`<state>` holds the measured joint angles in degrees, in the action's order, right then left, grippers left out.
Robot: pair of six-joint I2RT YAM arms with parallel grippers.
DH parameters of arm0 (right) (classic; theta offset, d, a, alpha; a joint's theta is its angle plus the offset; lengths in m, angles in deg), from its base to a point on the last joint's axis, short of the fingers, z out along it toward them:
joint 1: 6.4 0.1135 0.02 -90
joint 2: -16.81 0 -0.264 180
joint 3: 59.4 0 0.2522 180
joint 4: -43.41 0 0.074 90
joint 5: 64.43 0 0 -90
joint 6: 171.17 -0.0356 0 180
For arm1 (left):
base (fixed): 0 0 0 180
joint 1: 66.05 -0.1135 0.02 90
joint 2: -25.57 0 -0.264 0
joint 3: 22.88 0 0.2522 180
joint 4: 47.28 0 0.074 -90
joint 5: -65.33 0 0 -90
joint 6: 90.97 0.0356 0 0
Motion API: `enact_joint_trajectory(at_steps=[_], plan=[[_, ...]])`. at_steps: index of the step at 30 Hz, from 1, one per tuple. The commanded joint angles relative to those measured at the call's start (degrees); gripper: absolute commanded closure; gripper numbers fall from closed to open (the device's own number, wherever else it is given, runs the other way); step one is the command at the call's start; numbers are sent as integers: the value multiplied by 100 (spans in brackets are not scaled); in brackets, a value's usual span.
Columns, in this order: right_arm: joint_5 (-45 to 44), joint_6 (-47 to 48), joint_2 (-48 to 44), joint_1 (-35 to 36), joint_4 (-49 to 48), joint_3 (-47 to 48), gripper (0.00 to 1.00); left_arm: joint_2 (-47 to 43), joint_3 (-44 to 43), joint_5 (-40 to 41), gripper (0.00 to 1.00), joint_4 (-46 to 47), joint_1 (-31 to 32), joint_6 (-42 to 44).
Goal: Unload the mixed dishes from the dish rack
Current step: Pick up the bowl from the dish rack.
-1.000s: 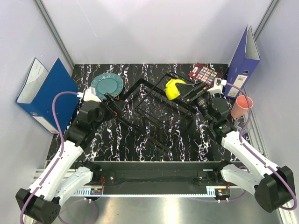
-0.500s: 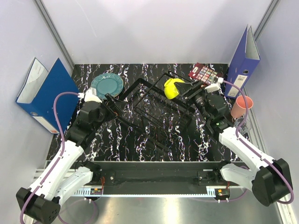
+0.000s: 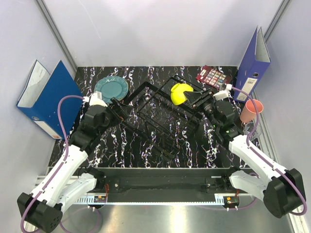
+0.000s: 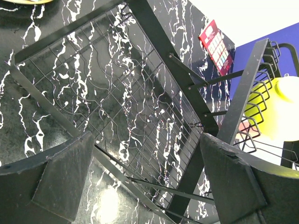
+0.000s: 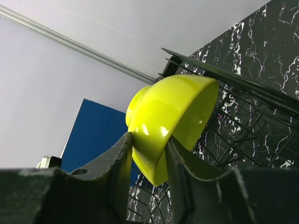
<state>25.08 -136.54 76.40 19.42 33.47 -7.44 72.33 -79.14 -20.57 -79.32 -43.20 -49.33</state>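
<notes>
My right gripper (image 5: pixel 149 140) is closing on the bowl (image 5: pixel 170 121); one finger is on the outside of the bowl's wall and the other on its rim side, not yet both pressed on the yellow-green surface; the bowl is tipped on its side, with its foot pointing towards the far left.

The bowl is at the far right corner of the rack (image 3: pixel 163 119), among the upright wires; I cannot tell whether it rests on the wires or hangs free of them.

The rack stands near the middle of the worktop (image 3: pixel 121 145), turned at an angle to the worktop's edges; its slots show no other dish.

My left gripper (image 3: pixel 116 108) is released; its fingers (image 4: pixel 65 177) stand wide apart at the left end of the rack; the wrist view shows wire mesh between them and nothing in their grasp.

A teal plate (image 3: pixel 111 88) lies flat near the far left corner of the worktop, just beyond the left gripper and apart from the rack.

A pink cup (image 3: pixel 251 111) stands at the right edge of the worktop, just beside my right arm.

A dark red card (image 3: pixel 213 76) with coloured squares lies near the far right corner.

One blue binder (image 3: pixel 46 99) leans off the left edge; a second binder (image 3: pixel 255 60) stands upright at the far right corner.
</notes>
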Motion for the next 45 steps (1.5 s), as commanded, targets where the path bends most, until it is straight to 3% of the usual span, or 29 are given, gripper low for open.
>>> enact_joint_trajectory(at_steps=[1, 10, 14, 32, 35, 40, 45], plan=[[76, 71, -97, 37, 437, -128, 63, 17, 40, -67, 1, 378, 61, -42], [128, 430, -281, 37, 682, 82, 84, 8, 40, -23, 1, 378, 105, -42], [365, 738, -343, 37, 972, 434, 100, 26, 40, -23, 1, 387, 114, -42], [1392, 2865, -186, 37, 2730, 2842, 100, -115, -118, 126, 1, 361, 114, 116], [1805, 3321, 139, 28, 3388, 3535, 100, -132, -293, 223, 1, 238, 114, 213], [2229, 4683, 623, 159, 5286, 4793, 100, -89, -810, 372, 1, 123, 114, 476], [1404, 6107, 457, 722, 6386, 5136, 100, 455, -2196, 223, 1, -366, 114, 1161]])
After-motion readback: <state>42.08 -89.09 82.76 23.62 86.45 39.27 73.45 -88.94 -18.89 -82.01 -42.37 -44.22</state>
